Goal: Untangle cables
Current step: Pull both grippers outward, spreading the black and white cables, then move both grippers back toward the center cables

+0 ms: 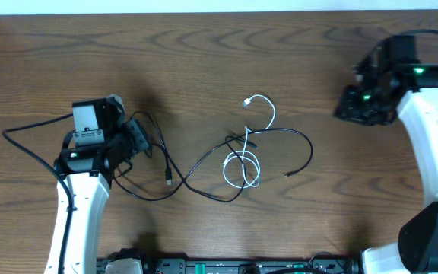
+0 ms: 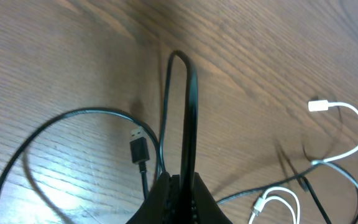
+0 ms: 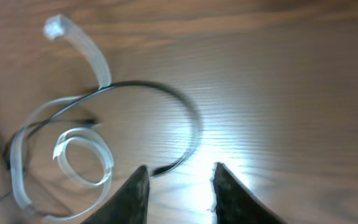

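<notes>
Black cord (image 2: 190, 106) is the one in play: the left hand (image 2: 180, 186), at 9 o'clock on the counter (image 1: 204, 53), is clenched on a bight of it, and the pinched loop stands up out of the closed fingers in the left wrist view. Its flat plug (image 2: 139, 149) lies on the wood just beside that hand. From there the cord runs toward the middle, where it crosses the white cord (image 3: 94, 57) and bows out in a wide arc toward 3 o'clock.

White cord sits at the centre in a small coil, with its tail curling up toward 12 o'clock and ending in a white plug (image 2: 319, 106). The two cords overlap at the coil; which one lies on top at each crossing is too fine to tell.

At 2 o'clock the right hand (image 3: 178, 186) is released, its fingers spread with nothing between them, well apart from the tangle.

This looks like the pulling-apart step, barely begun. The next move likely calls for the right hand to reach the white coil and pin or grip it, so the left can draw the black cord out toward 9 o'clock without dragging the coil along.
</notes>
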